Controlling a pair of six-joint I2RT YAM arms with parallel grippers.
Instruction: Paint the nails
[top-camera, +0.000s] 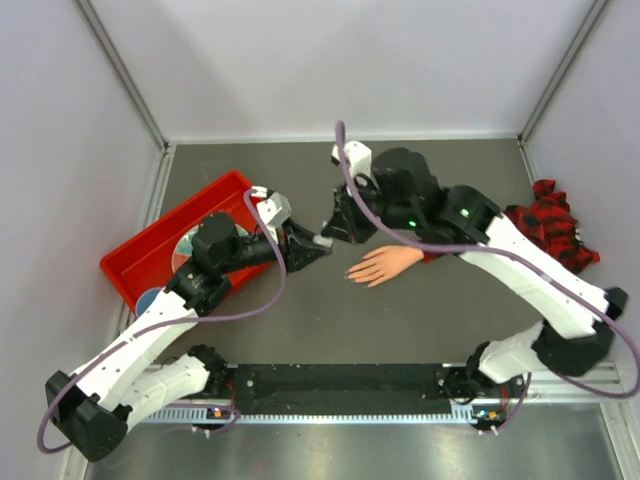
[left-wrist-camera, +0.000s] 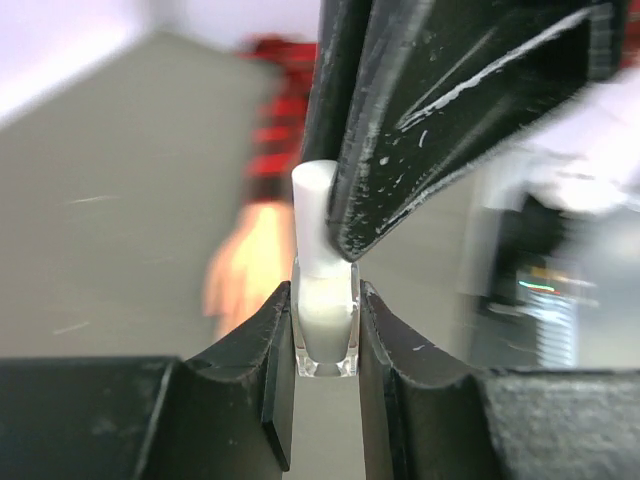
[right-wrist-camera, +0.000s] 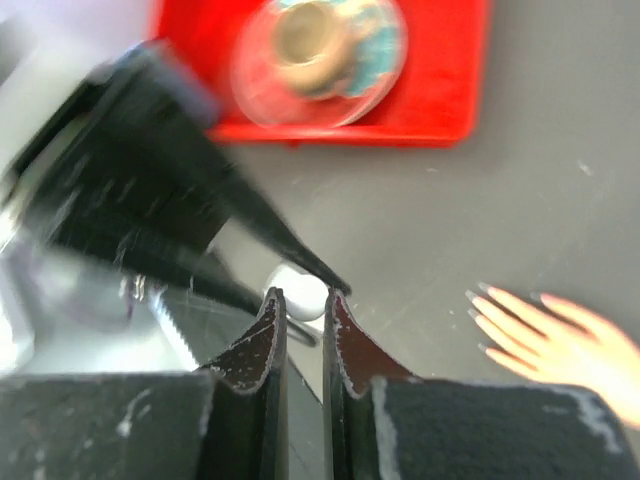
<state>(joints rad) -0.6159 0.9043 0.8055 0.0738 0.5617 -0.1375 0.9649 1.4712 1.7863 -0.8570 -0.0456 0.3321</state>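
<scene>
My left gripper (top-camera: 316, 243) (left-wrist-camera: 325, 300) is shut on a small clear bottle (left-wrist-camera: 326, 338) of whitish liquid and holds it upright above the table. The bottle's white cap (left-wrist-camera: 314, 210) (right-wrist-camera: 303, 288) is pinched between the tips of my right gripper (top-camera: 335, 230) (right-wrist-camera: 303, 294), which comes in from the opposite side. The peach fake hand (top-camera: 386, 265) (right-wrist-camera: 565, 342) lies flat just right of the bottle, fingers pointing left. Its nails (right-wrist-camera: 477, 298) are pale and pointed. The plaid sleeve (top-camera: 551, 226) trails off to the right under the right arm.
A red tray (top-camera: 140, 255) (right-wrist-camera: 440, 95) stands at the left, behind my left arm, with a round clear-lidded container (right-wrist-camera: 320, 50) in it. Grey walls close in the table at the back and both sides.
</scene>
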